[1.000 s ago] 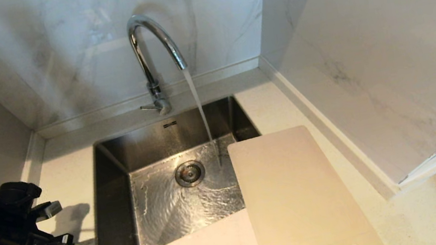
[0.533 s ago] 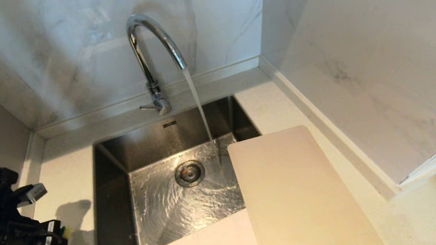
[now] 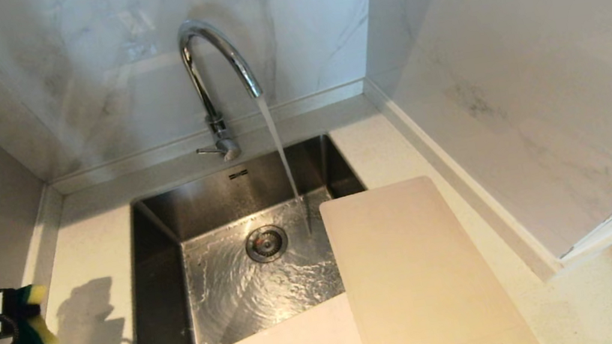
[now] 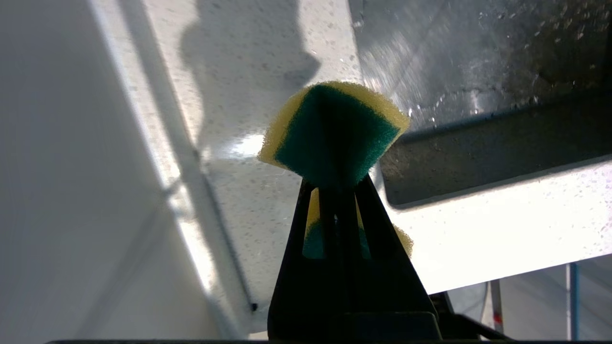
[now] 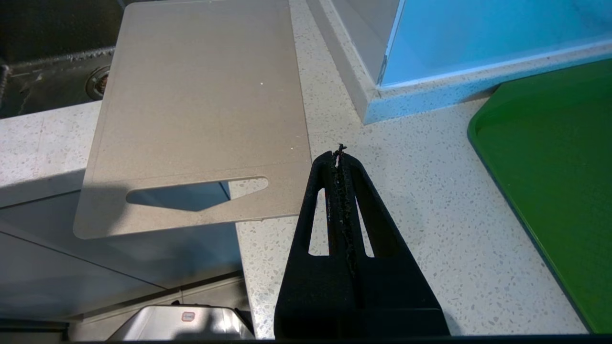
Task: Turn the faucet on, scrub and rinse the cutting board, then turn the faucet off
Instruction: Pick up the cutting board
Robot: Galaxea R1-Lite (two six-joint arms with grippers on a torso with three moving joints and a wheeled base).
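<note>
1. The left gripper (image 4: 337, 184), left of the steel sink (image 3: 164, 278) and raised above the pale speckled desk (image 3: 89, 241), is clamped on a yellow-and-green sponge (image 4: 332, 131).
2. The tall chrome gooseneck faucet (image 3: 209, 71) stands behind the sink, water streaming into the basin.
3. The pale cream plastic cutting board (image 3: 412, 271) lies flat right of the sink, one corner overhanging the basin.
4. The right gripper (image 5: 340, 160) hangs closed and empty, right of the sink, beside the board's slotted end.
5. A dark green mat (image 5: 554, 172) lies farthest right of the sink.
</note>
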